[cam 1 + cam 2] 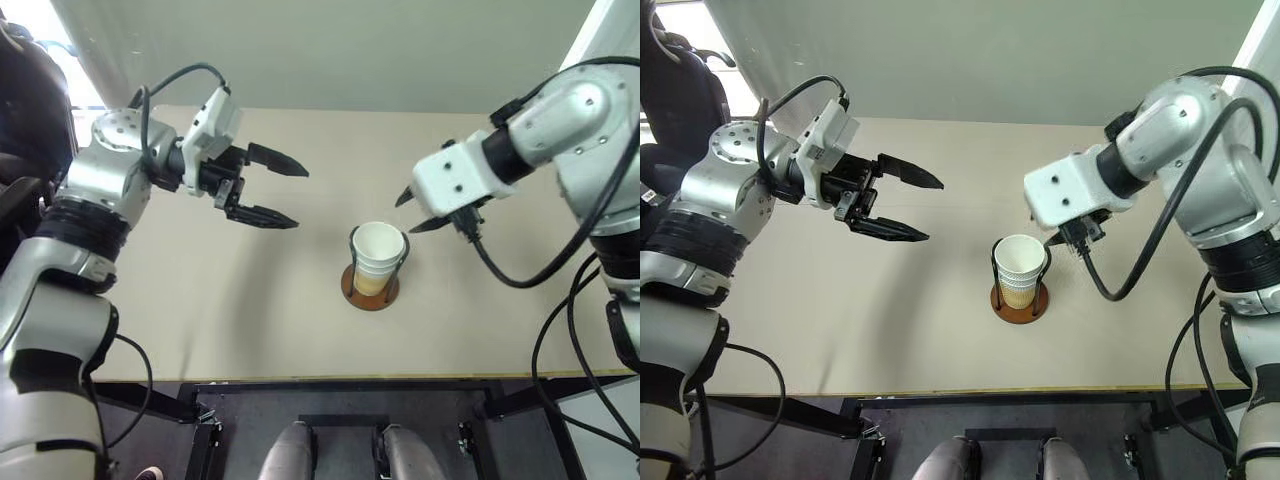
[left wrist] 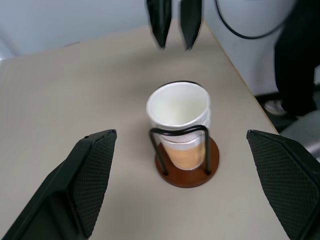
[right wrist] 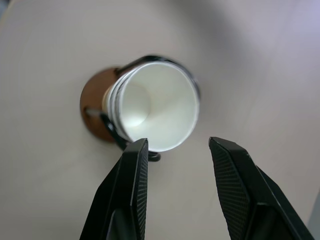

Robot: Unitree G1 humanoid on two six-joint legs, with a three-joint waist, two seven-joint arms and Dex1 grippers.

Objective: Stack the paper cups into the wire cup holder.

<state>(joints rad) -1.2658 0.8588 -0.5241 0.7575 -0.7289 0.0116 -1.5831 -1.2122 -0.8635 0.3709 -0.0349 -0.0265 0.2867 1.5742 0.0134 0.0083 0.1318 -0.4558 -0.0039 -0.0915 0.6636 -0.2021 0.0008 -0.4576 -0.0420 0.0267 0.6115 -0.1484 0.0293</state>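
The paper cups sit nested in one stack inside the wire cup holder, whose reddish-brown base rests on the beige table near its middle. The black wire loops rise around the stack. My right gripper hovers just right of and above the stack's rim, open, with nothing between its fingers. The white inside of the top cup lies just beyond them. My left gripper hangs well to the left of the holder, pointing toward it, wide open and empty.
The beige table runs to a front edge close to me and a back edge along the wall. A dark chair stands off the table's far left corner. Black cables loop under my right arm.
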